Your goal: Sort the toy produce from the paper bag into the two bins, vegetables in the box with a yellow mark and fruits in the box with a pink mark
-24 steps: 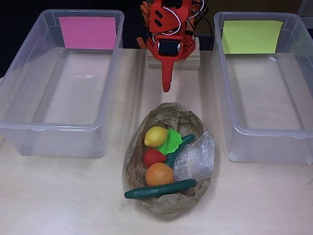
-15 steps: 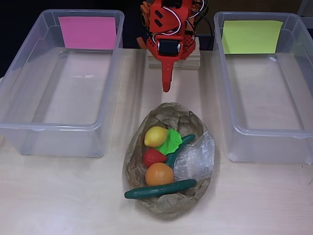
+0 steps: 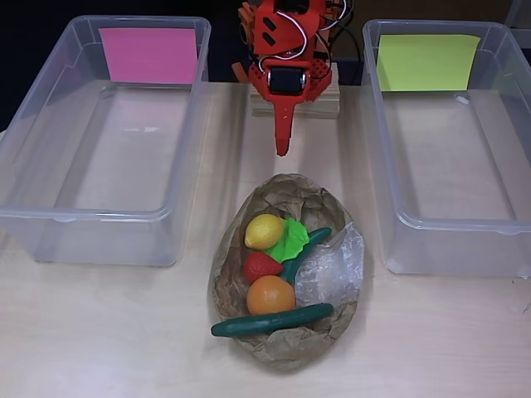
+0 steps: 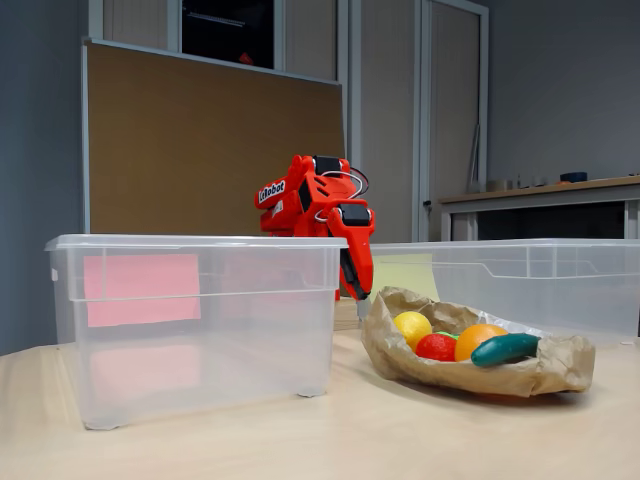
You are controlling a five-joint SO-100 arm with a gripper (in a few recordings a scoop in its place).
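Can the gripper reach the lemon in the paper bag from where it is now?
Probably yes. The lemon lies on top at the end of the paper bag nearest the gripper, uncovered. The gripper hangs above bare table just behind the bag, and nothing stands between them.

Soft even light, faint shadows, slight overhead blur.

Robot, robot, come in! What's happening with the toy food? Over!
Gripper shut, empty, above the table behind the paper bag. Lemon, strawberry, orange, cucumber all bagged. Nothing blocking.
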